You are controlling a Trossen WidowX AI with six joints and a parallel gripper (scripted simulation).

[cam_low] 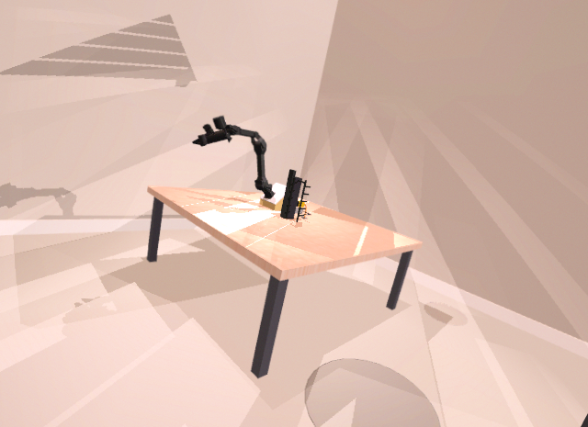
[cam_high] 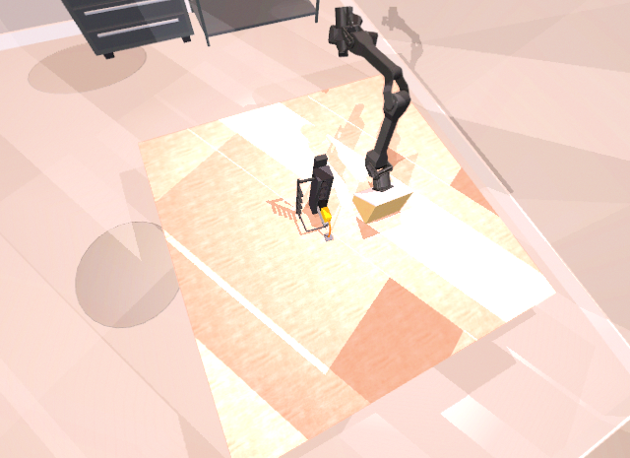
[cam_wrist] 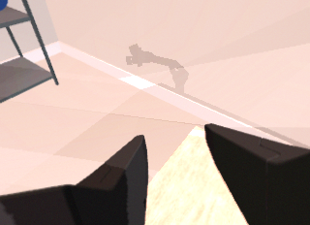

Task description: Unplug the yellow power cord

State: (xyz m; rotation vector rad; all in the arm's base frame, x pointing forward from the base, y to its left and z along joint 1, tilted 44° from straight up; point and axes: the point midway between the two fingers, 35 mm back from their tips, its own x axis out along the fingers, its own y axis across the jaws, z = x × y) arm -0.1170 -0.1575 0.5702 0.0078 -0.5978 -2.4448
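My gripper (cam_low: pixel 195 141) (cam_wrist: pixel 174 137) is partly open, with nothing between its fingers. It hangs high and far from the plug. The black strip (cam_high: pixel 321 184) (cam_low: pixel 288 196) stands upright near the middle of the table. The yellow plug (cam_high: pixel 326 215) (cam_low: pixel 302 205) is at its lower end, on the side toward the top camera. The views are too small to tell whether the plug sits in a socket. A short orange cord (cam_high: pixel 329 230) runs from the plug down to a small grey piece (cam_high: pixel 328 237) on the table.
A thin black frame with prongs (cam_high: pixel 298 196) (cam_low: pixel 303 199) stands close beside the strip. The arm rises from a wedge-shaped base block (cam_high: pixel 389 208) (cam_low: pixel 270 204) near the strip. A drawer cabinet (cam_high: pixel 129 18) and a shelf (cam_high: pixel 254 9) stand beyond the table.
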